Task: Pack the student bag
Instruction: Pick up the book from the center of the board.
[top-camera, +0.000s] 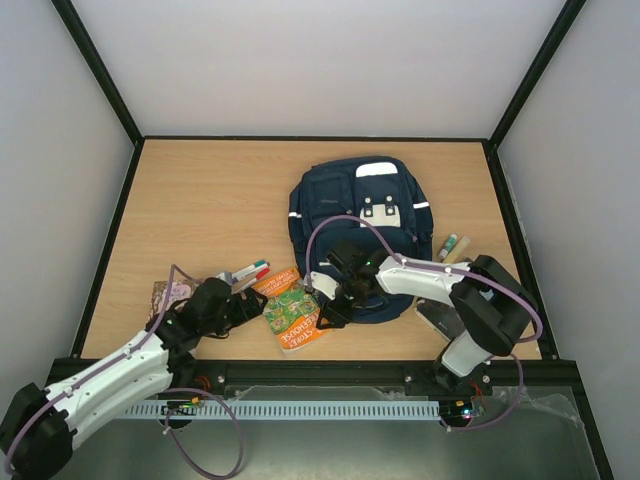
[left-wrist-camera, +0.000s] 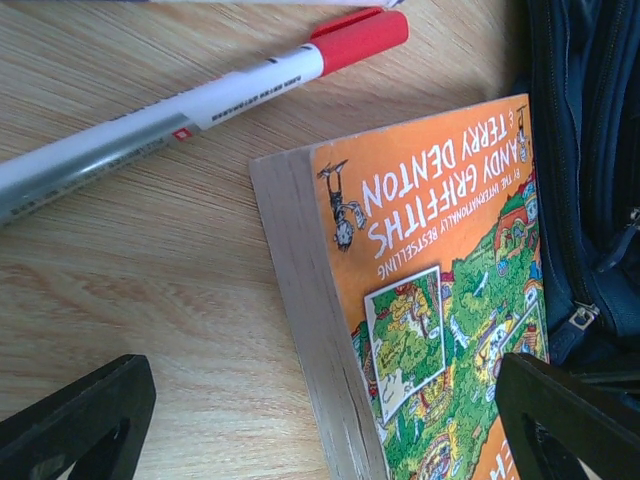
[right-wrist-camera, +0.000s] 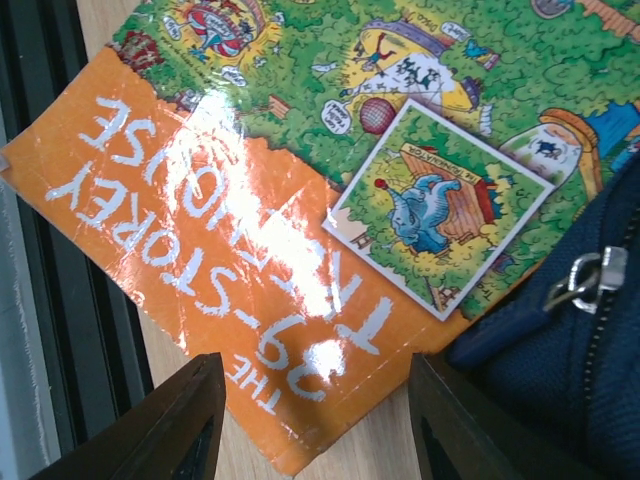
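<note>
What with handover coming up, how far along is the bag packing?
Nothing looks packed yet. The orange book lies on the table next to the student bag. The red-capped marker is beside the book, and small items lie to the bag's right. In hand: the left tool and right tool, both open, hover over the book without gripping it. All of it has yet to go in.

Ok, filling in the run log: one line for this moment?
left fingers: open, above book edge | right fingers: open, above book corner | book: flat, beside bag
</note>
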